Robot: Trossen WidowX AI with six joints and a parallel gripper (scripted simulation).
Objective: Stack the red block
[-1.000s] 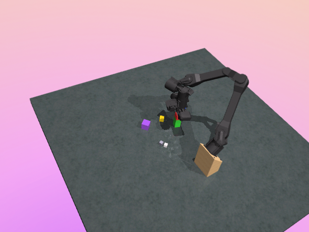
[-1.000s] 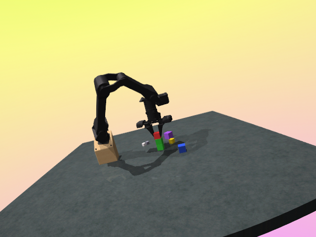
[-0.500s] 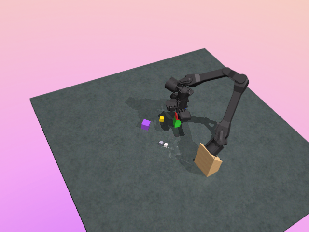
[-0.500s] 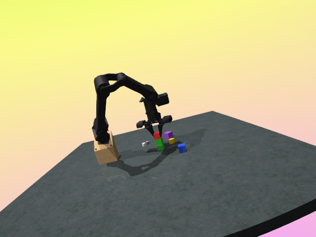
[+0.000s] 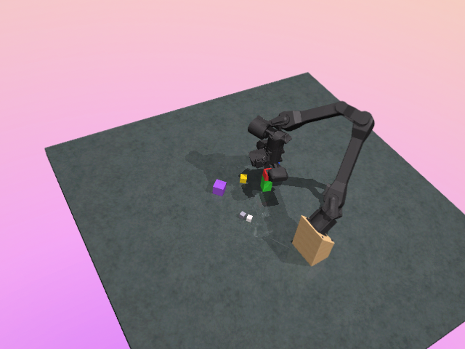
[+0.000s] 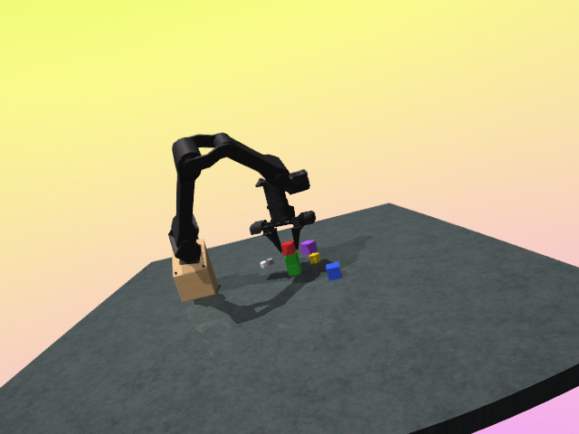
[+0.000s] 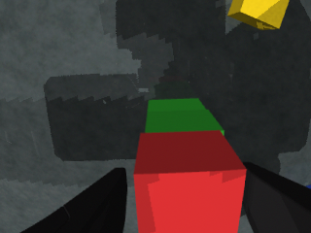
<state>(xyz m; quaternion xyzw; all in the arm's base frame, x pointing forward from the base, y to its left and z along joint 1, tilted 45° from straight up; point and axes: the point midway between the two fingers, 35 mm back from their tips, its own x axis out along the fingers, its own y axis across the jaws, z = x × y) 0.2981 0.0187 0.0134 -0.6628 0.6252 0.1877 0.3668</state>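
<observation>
The red block (image 5: pixel 266 174) (image 6: pixel 288 248) (image 7: pixel 190 204) sits on top of the green tower (image 5: pixel 267 186) (image 6: pixel 293 265) (image 7: pixel 180 118). In the exterior view the red block is a little to the left of the tower's top. The tower stands upright. My gripper (image 6: pixel 289 250) (image 7: pixel 183 176) is open, pointing down, with its fingers on either side of the red block. In the wrist view a gap shows between the left finger and the block; the right finger is very close to it. The far side of the contact is hidden.
A yellow block (image 5: pixel 243 178) (image 6: pixel 314 258) (image 7: pixel 259 11) and a larger purple block (image 5: pixel 219 187) (image 6: pixel 308 247) lie beyond the tower. A blue block (image 6: pixel 333 271) is to one side. Two small pale cubes (image 5: pixel 249 218) (image 6: pixel 263 264) lie nearer the wooden base (image 5: pixel 309 243) (image 6: pixel 195 282).
</observation>
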